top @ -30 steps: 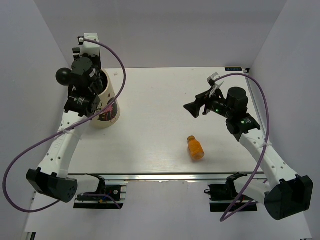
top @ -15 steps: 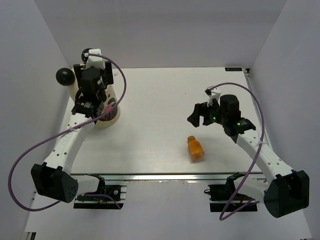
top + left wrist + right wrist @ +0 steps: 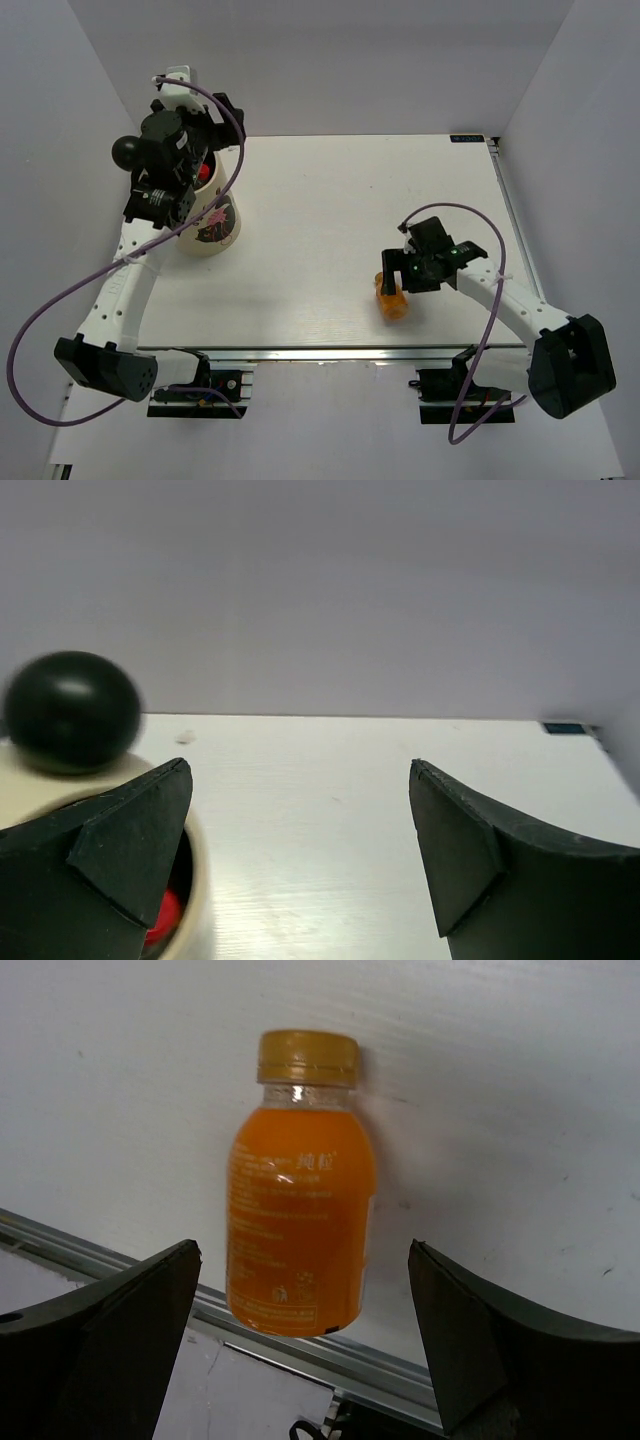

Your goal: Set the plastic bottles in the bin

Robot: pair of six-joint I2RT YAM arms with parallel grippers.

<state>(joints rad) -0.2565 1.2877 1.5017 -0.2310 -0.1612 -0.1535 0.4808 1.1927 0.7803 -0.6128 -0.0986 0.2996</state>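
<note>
Bin (image 3: 215, 225): red cap (image 3: 205, 172) shows inside, rest hidden. L gripper (image 3: 300, 770): over bin, jaws apart, empty. Orange bottle (image 3: 300, 1210): lying well right of bin, your last visible item. R gripper (image 3: 302, 1255): apart, straddling it, ungripped.

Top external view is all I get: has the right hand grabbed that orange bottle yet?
Observer: No. The right wrist view shows the right hand open, its fingers either side of the orange bottle, touching neither side.
Operator: And the left hand by the bin?
Observer: The left wrist view shows it open, nothing between its fingers.
Operator: Anything written on the bottle?
Observer: White lettering on the orange label, under a yellow cap.
</note>
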